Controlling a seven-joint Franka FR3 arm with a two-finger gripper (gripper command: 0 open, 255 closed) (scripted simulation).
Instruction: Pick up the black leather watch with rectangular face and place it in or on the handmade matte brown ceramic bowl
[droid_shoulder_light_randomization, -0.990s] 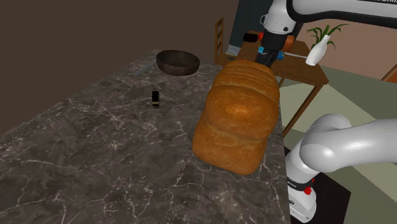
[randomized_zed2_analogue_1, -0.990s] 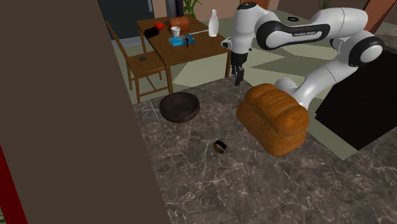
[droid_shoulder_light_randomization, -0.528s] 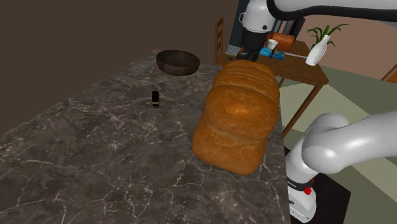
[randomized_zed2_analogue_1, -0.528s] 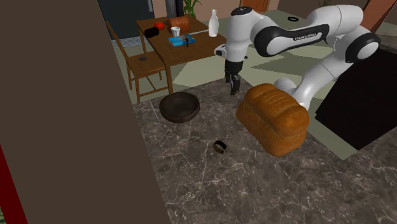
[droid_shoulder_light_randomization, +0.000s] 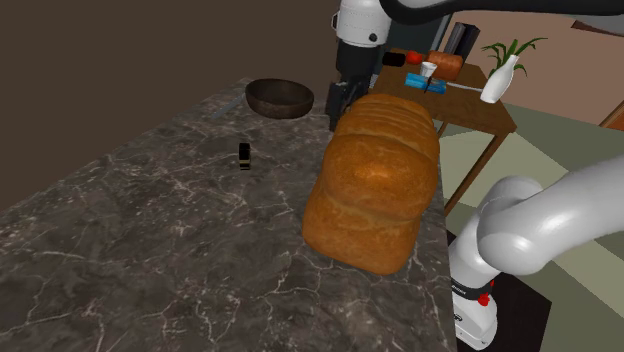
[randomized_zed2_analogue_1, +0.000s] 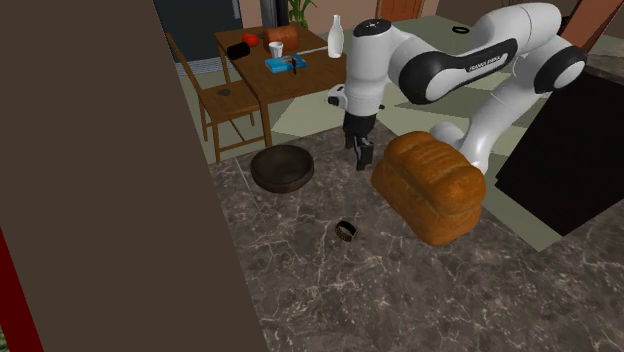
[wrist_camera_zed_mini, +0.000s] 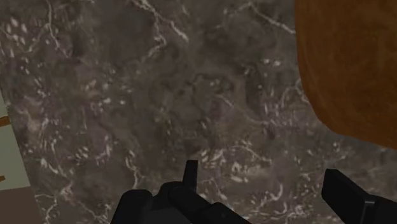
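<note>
Gripper (randomized_zed2_analogue_1: 362, 157) swung across past the bread loaf (randomized_zed2_analogue_1: 430, 185) toward the bowl (randomized_zed2_analogue_1: 282, 167), fingers spread wide, empty; watch (randomized_zed2_analogue_1: 347, 231) lies near, untouched, so the approach is probably half done.

**A:** Anyone spotting readable text in these? Labels, brands, numbers?

**B:** Not really. All I'm seeing is a strip of tiny white lettering running along the dark band of the arm (randomized_zed2_analogue_1: 488, 60), sitting at about 1 o'clock in the second exterior view. It's coming out way too small to read, tbh. Nothing else is carrying any writing I can make out.
</note>
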